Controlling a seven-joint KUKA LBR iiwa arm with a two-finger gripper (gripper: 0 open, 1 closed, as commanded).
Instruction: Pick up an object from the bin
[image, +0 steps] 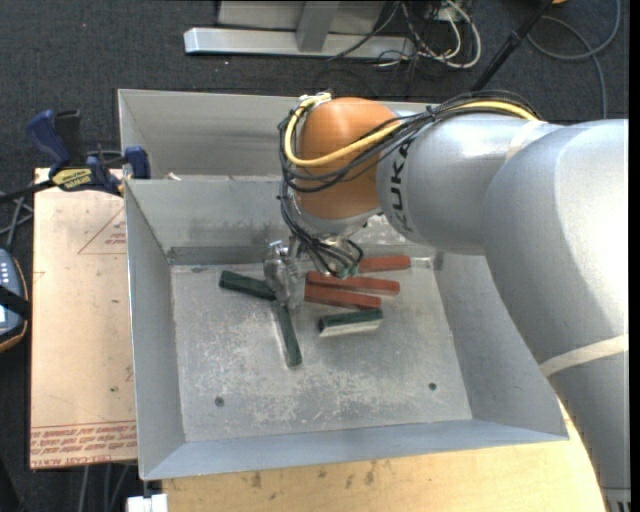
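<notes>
Camera view from above: we note the claw (286, 272) low in the grey metal bin (150, 330), toward its back middle. It sits where a dark green flat stick (246, 285) meets a second dark green stick (290, 338). Three red-brown flat bars (345, 292) lie just right of the claw, with a short green-and-white block (350, 322) beside them. Whether the claw is clenched or released, we cannot tell.

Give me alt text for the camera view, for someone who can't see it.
A silver robot arm reaches from the right into a grey metal bin, its claw low over two dark green sticks near the back. Three red sticks and a small green block lie beside them.
</notes>
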